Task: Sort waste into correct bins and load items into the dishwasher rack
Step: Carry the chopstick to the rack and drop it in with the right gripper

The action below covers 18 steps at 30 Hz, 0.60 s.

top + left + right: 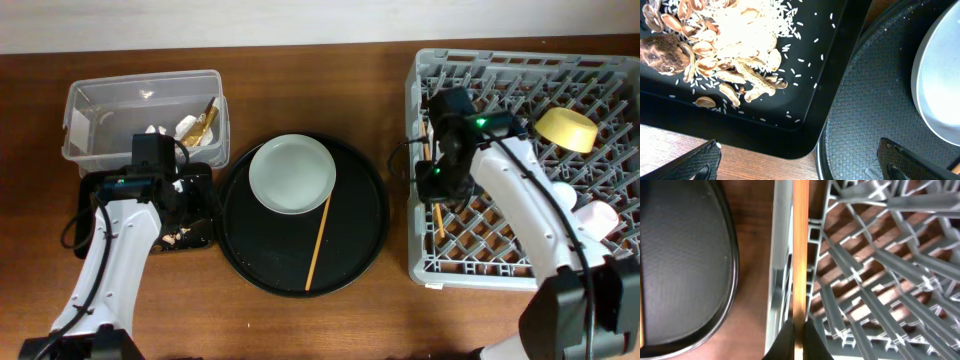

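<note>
At the grey lattice rack's left wall, the right gripper clamps a slim wooden chopstick lying near-to-far, while the left gripper hangs fingers apart over crumbly beige scraps.

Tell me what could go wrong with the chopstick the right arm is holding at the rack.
The chopstick pinched in the right gripper runs right along the rack's left wall; released there, it might drop outside onto the table. The rack floor is open lattice, so it could also slip through. The second chopstick lies beside the plate; fetching it may nudge the plate.
</note>
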Available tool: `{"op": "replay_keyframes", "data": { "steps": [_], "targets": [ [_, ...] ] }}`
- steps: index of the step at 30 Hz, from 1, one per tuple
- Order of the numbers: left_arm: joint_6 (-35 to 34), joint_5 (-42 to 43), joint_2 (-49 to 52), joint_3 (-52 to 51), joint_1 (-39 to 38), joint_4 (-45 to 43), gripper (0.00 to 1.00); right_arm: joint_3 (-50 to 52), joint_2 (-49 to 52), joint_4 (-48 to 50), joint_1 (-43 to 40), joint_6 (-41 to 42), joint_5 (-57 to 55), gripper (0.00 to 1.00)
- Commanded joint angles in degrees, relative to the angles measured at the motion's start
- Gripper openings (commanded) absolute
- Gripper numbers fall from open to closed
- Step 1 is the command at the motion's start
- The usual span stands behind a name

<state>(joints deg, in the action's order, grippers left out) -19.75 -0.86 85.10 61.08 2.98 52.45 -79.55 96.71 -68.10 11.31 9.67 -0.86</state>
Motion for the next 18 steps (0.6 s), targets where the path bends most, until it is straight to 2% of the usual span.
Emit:
{"op": "replay_keyframes", "data": {
  "steps": [1, 4, 6, 11, 14, 16, 18],
  "targets": [
    [-0.2, 0.0, -1.1, 0.1, 0.2, -0.1, 0.99, 3.5, 0.2, 2.4, -0.2, -0.9, -0.5, 0.05],
    [-0.2, 0.0, -1.1, 0.1, 0.2, -0.1, 0.99, 4.0, 0.2, 3.2, -0.2, -0.9, -0.5, 0.06],
    [-0.2, 0.0, -1.1, 0.1, 0.2, -0.1, 0.99, 4.0, 0.2, 3.4, -0.2, -0.8, -0.5, 0.19],
    [-0.2, 0.0, -1.1, 0.1, 0.2, -0.1, 0.99, 3.8, 0.1, 3.1, -0.2, -0.8, -0.5, 0.25],
    [-0.2, 0.0, -1.1, 0.1, 0.2, -0.1, 0.99, -2.4, -0.8, -0.2, -0.1, -0.2, 0.3, 0.29],
    [-0.2, 0.0, -1.1, 0.1, 0.2, -0.1, 0.99, -9.4, -1.6, -1.5, 0.0, -0.2, 9.4, 0.30],
    [-0.2, 0.0, -1.1, 0.1, 0.2, -0.2, 1.00, -11.5, -1.5, -0.6, 1.3, -0.2, 17.1, 0.29]
  ]
}}
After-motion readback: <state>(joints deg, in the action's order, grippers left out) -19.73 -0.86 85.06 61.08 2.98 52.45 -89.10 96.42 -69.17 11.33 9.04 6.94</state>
